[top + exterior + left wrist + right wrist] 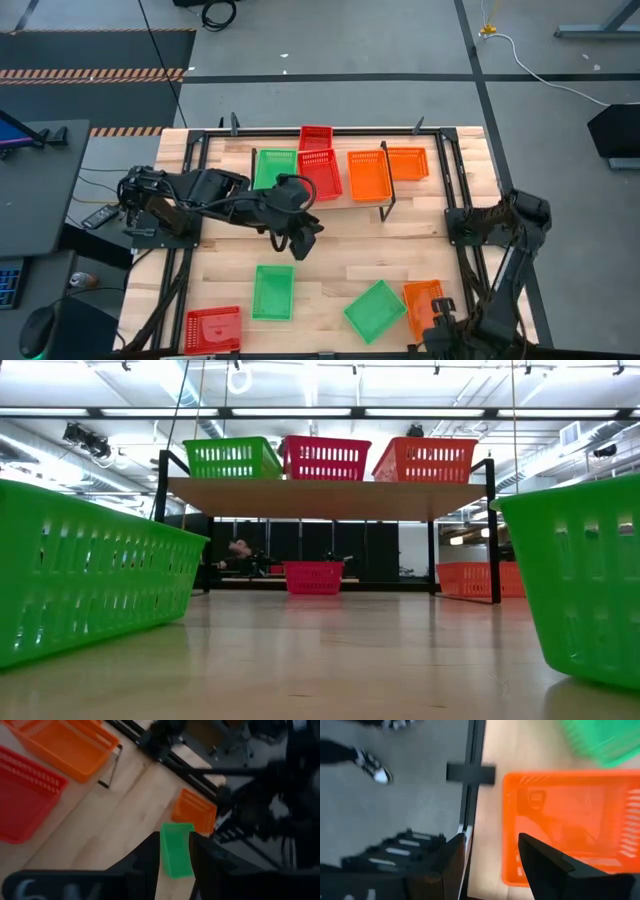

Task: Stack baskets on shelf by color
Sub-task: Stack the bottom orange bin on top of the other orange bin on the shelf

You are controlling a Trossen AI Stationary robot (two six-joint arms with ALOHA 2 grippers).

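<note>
On the shelf (320,498) stand a green basket (275,168), a red basket (322,174) and an orange basket (368,174), side by side. Behind it a red basket (315,136) and an orange one (408,162) rest on the table. Near the front lie two green baskets (273,292) (375,310), a red basket (212,328) and an orange basket (570,825). My left gripper (303,238) hangs open and empty in front of the shelf. My right gripper (492,865) is open above the front orange basket's corner, its fingers on either side of one wall.
Black frame rails (455,190) run along the table's left and right sides. The shelf's thin black legs (385,208) stand on the table. Bare wood lies between the shelf and the front baskets. A person's shoe (375,767) shows on the floor beside the table.
</note>
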